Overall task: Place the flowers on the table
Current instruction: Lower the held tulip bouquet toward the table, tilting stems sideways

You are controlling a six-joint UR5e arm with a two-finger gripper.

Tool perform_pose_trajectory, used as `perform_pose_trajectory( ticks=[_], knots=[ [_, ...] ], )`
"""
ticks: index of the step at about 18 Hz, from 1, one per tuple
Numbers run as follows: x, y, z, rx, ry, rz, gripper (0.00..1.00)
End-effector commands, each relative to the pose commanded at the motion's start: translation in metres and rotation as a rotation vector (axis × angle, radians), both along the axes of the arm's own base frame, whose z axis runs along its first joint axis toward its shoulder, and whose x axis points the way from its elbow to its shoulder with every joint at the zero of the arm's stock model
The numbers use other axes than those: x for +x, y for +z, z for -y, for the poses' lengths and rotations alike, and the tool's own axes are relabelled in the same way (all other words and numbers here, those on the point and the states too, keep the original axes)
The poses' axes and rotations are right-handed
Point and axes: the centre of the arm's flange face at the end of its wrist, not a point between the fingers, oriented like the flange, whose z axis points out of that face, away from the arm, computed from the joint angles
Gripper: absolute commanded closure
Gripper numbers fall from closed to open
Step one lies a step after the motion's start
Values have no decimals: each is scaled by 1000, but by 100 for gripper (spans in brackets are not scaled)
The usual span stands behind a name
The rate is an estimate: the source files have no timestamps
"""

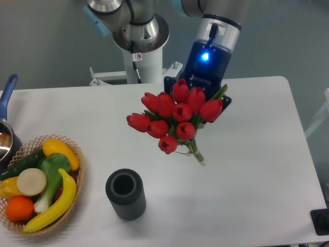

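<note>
The flowers, a bunch of red tulips with green stems tied with thin string, hang in the air over the middle of the white table. Their stem ends point down and to the right, well above the tabletop. My gripper comes down from above behind the blooms and is shut on the flowers; its fingertips are mostly hidden by the tulip heads. A blue light glows on the wrist.
A dark ribbed cylindrical vase stands empty at the front, left of the bunch. A wicker basket of fruit and vegetables sits at the left edge, with a blue-handled pot behind it. The robot base stands at the back.
</note>
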Motion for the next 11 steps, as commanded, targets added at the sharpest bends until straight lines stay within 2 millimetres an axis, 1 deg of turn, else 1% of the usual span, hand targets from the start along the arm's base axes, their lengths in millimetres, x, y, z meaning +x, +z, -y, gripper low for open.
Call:
perform_pose_trajectory(
  ticks=[3, 7, 9, 11],
  knots=[
    [-11, -15, 1, -83, -10, -65, 54],
    [-20, -33, 2, -148, -33, -101, 54],
    [-23, -40, 2, -206, -48, -145, 54],
    [-25, -56, -3, -269, -81, -175, 54]
  ],
)
